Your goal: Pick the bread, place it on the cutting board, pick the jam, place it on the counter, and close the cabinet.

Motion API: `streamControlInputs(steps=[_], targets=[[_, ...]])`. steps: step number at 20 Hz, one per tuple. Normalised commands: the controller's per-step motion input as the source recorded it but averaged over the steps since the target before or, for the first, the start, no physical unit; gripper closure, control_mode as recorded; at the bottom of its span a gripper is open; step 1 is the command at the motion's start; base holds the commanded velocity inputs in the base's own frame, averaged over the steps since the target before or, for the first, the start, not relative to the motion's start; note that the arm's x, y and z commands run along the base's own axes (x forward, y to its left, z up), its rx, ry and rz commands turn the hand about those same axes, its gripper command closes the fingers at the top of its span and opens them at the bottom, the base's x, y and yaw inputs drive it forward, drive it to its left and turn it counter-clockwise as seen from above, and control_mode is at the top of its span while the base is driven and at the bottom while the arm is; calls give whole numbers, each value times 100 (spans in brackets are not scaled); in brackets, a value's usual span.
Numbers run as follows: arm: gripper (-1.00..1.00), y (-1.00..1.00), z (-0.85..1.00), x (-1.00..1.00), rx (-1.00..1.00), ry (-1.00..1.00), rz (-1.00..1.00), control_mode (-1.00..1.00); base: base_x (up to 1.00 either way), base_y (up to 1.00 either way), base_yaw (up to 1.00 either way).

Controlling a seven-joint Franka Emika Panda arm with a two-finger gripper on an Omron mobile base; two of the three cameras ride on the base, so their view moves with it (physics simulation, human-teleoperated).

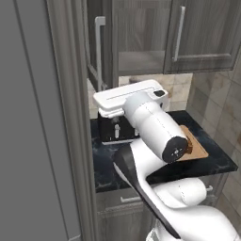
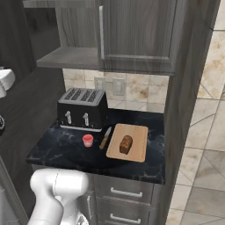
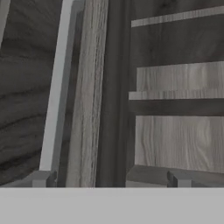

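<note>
From the right base view, the jam (image 2: pixel 88 140) stands on the table (image 2: pixel 57 151) in front of the toaster (image 2: pixel 82 109), a knife (image 2: pixel 105 138) just beside it, and the bread (image 2: pixel 126 144) lies on the cutting board (image 2: pixel 138 147); both placements look done, so closing the cabinet (image 2: pixel 132 35) is the step in hand. The hand view looks close along the door edge and its bar handle (image 3: pixel 54 92), fingers spread wide and holding nothing. Next the fingers must press the open door (image 1: pixel 92 42) shut. The left base view shows that open door and handle (image 1: pixel 99 52), while the arm hides the jam there.
</note>
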Motion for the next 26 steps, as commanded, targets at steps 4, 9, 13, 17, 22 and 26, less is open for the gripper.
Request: streamControlInputs(steps=[4, 9, 13, 17, 22, 26], targets=[[-100, -41, 0, 21, 0, 0, 0, -100, 0, 0, 0], [-100, -42, 0, 30, 0, 0, 0, -100, 0, 0, 0], [-100, -37, -2, 39, 0, 0, 0, -100, 0, 0, 0], [-100, -36, -2, 43, 0, 0, 0, -100, 0, 0, 0], [-100, -31, -2, 48, 0, 0, 0, -100, 0, 0, 0], [-100, -28, -1, 47, 0, 0, 0, -100, 0, 0, 0]])
